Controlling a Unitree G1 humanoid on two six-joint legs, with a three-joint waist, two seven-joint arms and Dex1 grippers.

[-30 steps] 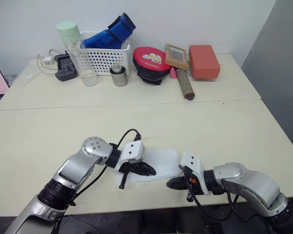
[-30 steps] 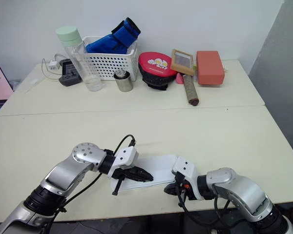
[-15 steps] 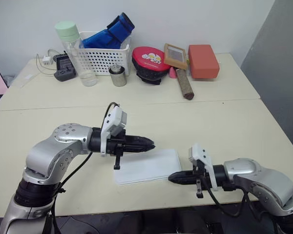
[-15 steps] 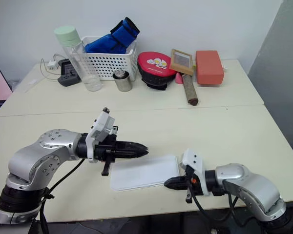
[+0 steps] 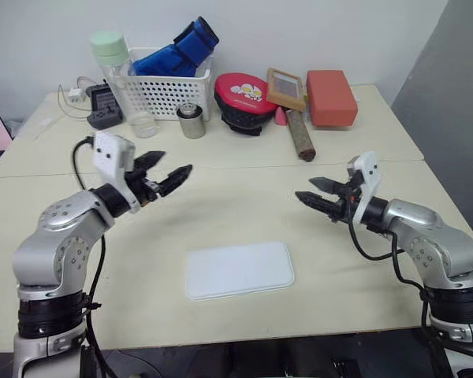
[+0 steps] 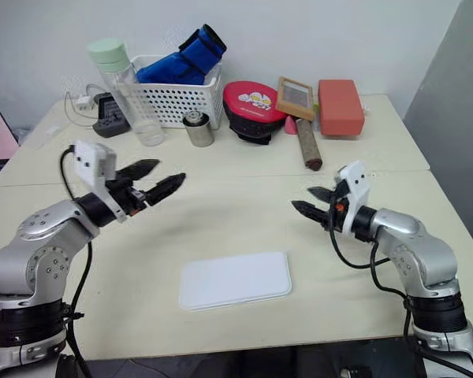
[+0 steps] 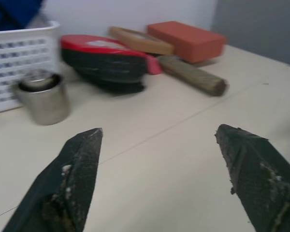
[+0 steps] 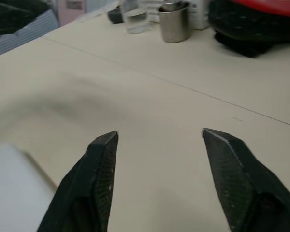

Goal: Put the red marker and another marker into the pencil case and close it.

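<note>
A closed white pencil case point(image 5: 238, 270) lies flat on the near middle of the desk point(image 5: 244, 201), while the left gripper point(image 5: 172, 172) and right gripper point(image 5: 309, 190) hover above it, jaws spread, empty.

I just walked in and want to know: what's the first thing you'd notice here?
The two robot grippers, left and right, held up above the table with fingers spread, holding nothing. Between and below them lies the closed white pencil case, flat on the table. At the back stands a white basket with something blue in it.
</note>
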